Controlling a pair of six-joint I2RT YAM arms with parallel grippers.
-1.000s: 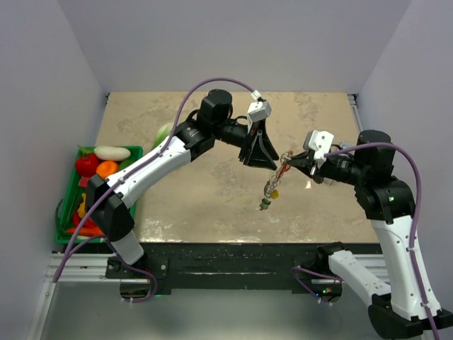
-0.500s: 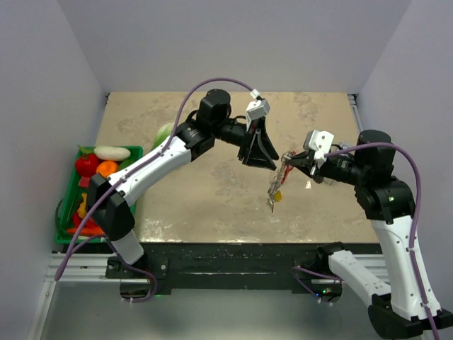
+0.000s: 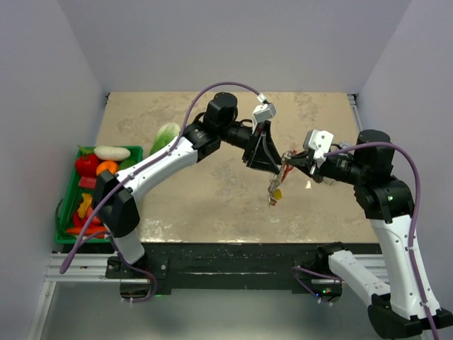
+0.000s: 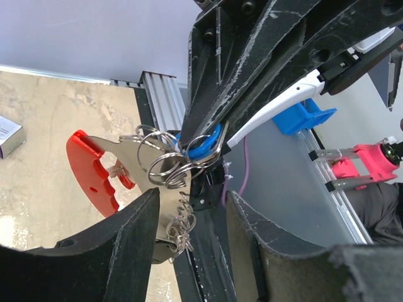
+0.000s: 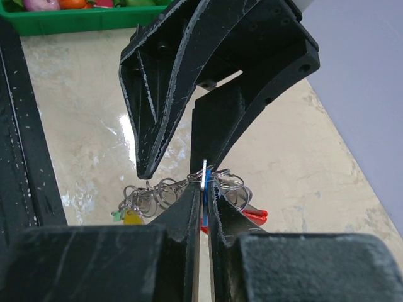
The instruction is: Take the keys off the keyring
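The right gripper point(image 5: 203, 189) is pinching the blue-headed metal key point(image 4: 203, 143); the open left gripper point(image 4: 192, 200) is straddling the thin silvery keyring point(image 4: 165, 171), seemingly light, floppy and slippery.

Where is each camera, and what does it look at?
Top external: high behind the robot, looking down at the beige table; both arms show.
Left wrist: faces the silvery keyring with red oval fob past the open left gripper.
Right wrist: looks along the right gripper pinching a blue-headed key.
Both wrist views share the keyring.

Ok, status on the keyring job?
Right tool shut on keys, hanging in air. Left tool open beside keyring. Keys not off the ring. Nothing in the way.
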